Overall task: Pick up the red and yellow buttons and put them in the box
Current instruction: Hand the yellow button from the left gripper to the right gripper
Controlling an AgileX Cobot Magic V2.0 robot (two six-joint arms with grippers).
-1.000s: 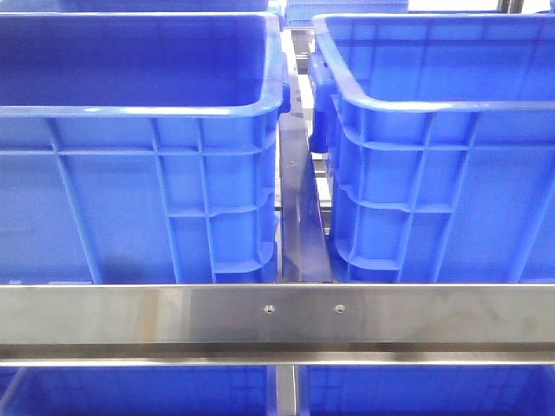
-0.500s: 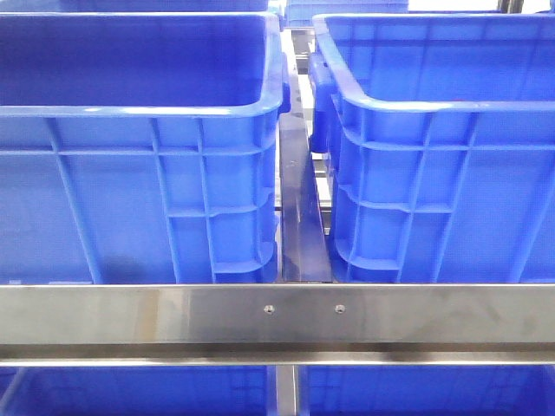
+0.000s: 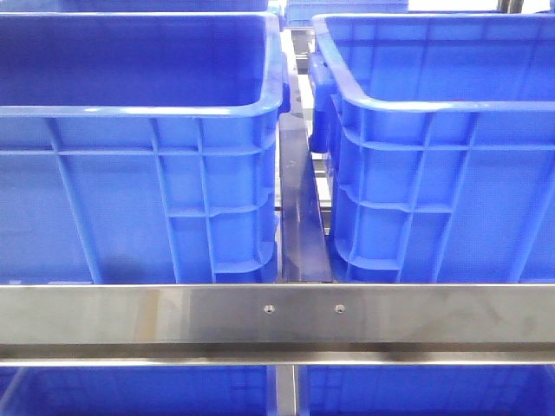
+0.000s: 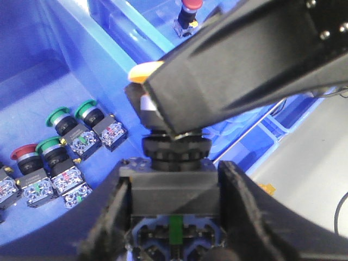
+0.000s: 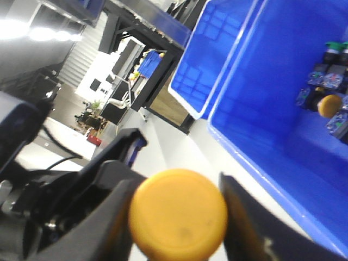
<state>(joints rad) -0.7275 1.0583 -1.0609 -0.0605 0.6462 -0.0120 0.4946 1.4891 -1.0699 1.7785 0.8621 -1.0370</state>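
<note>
1. On the left, the left gripper (image 4: 173, 209) is closed on the black body of a yellow button (image 4: 173, 163). Its two dark fingers (image 4: 111, 217) press the block from either side, and only a sliver of the yellow cap shows past the other arm, which crosses over it.
2. Below this grip, in the left wrist view, a blue bin (image 4: 60, 81) holds loose buttons: green-capped ones (image 4: 57, 115) and a red-capped one (image 4: 24, 152) lying on its floor, well apart from the gripper. Another red button (image 4: 190, 6) sits in a further blue container.
3. On the right, the right gripper (image 5: 179, 217) has its jaws set either side of a yellow cap (image 5: 178, 213), apparently closed on it; this looks like the same button, so I judge the step to be a hand-over between arms.
4. Both arms sit raised above the table, clear of the bins; the front view shows only blue crates (image 3: 139, 113) and steel rails (image 3: 277, 316), no arm.
5. Next, one gripper must release before the other carries the button to the box; which box is meant I cannot tell.
</note>
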